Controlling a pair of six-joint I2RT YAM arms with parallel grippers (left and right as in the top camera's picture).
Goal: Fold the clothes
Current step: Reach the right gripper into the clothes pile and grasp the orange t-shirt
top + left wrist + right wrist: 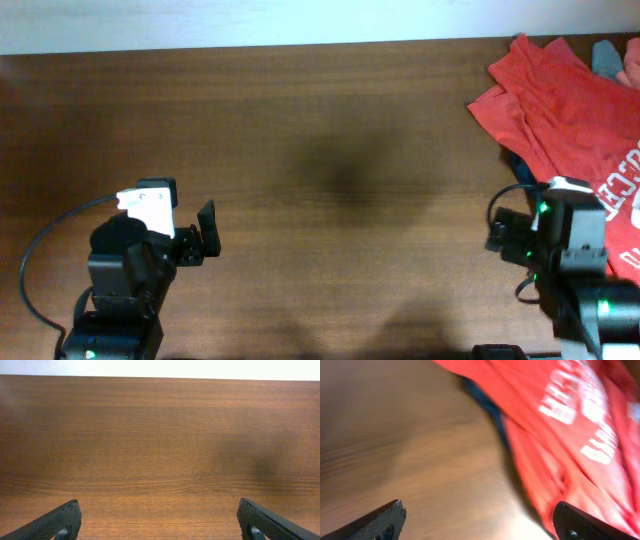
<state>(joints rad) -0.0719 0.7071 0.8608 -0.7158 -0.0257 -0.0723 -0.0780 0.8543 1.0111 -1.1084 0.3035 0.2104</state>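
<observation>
clothes [556,105]: we see a rumpled orange-red heap with white lettering, far right on the table [330,120]
left gripper [159,521]: spread wide, holding nothing
right gripper [477,521]: spread wide too, just beside that heap

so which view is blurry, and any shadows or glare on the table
right wrist: heavily smeared, the white lettering on the orange-red T-shirt streaks and the wood grain is lost; left wrist: sharp, table grain crisp, a faint dark patch at right; overhead: fairly clear, a soft dark shadow mid-table, far edge washed out white
</observation>
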